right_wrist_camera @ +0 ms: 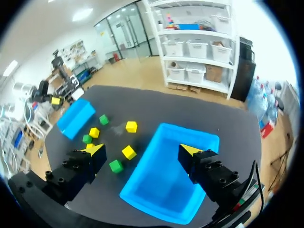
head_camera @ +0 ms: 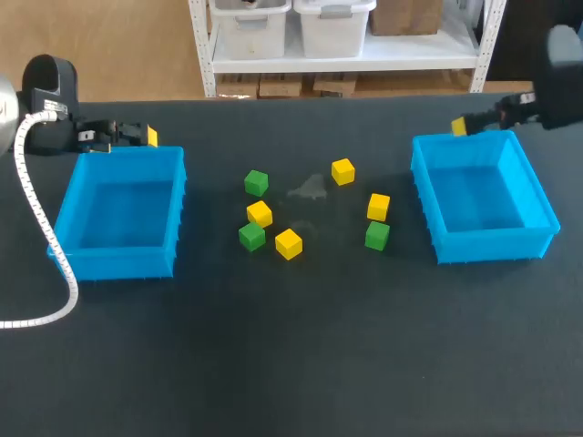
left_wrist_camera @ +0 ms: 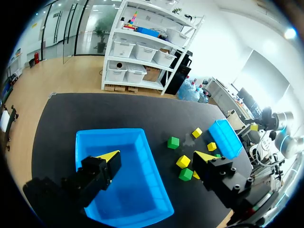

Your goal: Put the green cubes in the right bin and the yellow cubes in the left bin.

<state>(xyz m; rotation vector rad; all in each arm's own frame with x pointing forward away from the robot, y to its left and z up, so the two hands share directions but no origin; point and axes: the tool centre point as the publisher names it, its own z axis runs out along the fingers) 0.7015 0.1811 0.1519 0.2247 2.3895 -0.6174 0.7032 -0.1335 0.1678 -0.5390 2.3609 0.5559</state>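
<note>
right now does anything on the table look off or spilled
Only a pale grey smudge on the black table, beside the farthest yellow cube; it looks like a scuff or residue. The left bin and right bin sit upright, undamaged.

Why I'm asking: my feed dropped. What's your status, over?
Left tool open by left bin; right tool open by right bin. Seven cubes loose between. Nothing blocking.
</note>
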